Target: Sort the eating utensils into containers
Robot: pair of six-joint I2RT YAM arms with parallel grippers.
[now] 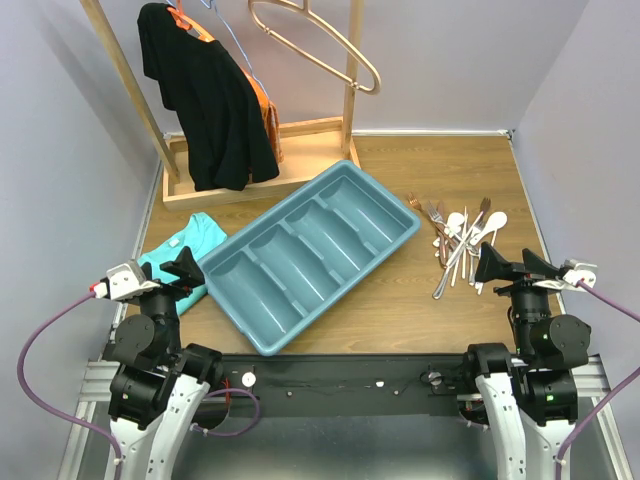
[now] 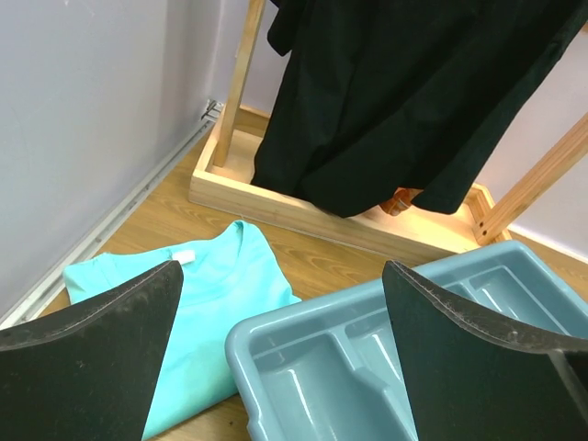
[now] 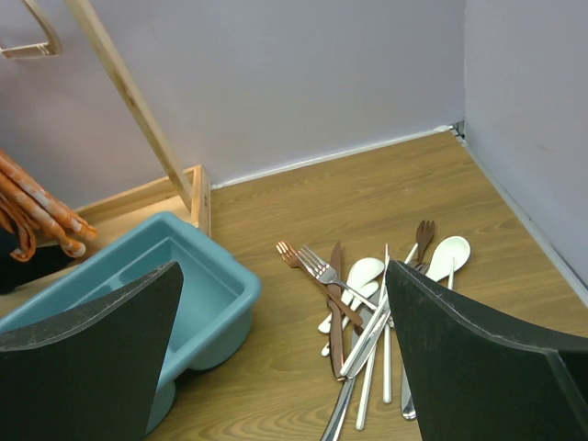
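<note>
Wooden counter (image 1: 400, 300) between lilac walls: the teal cutlery tray (image 1: 345, 287) lies diagonally at its middle, four compartments side by side. The utensils (image 1: 460, 245) (coppery forks, silver knives, white spoons, all jumbled) sit heaped on the counter to the tray's right, apart from it. The left tool (image 1: 188, 275) hangs spread wide by the tray's left end, near a teal cloth (image 1: 185, 240). The right tool (image 1: 512, 265) gapes too, gripping nothing, just short of the heap.

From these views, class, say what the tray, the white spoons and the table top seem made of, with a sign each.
Tray: probably moulded plastic, teal, with soft glossy highlights.
White spoons: likely plastic, opaque and uniformly white.
Table top: wood or wood-look laminate; grain lines show.
</note>
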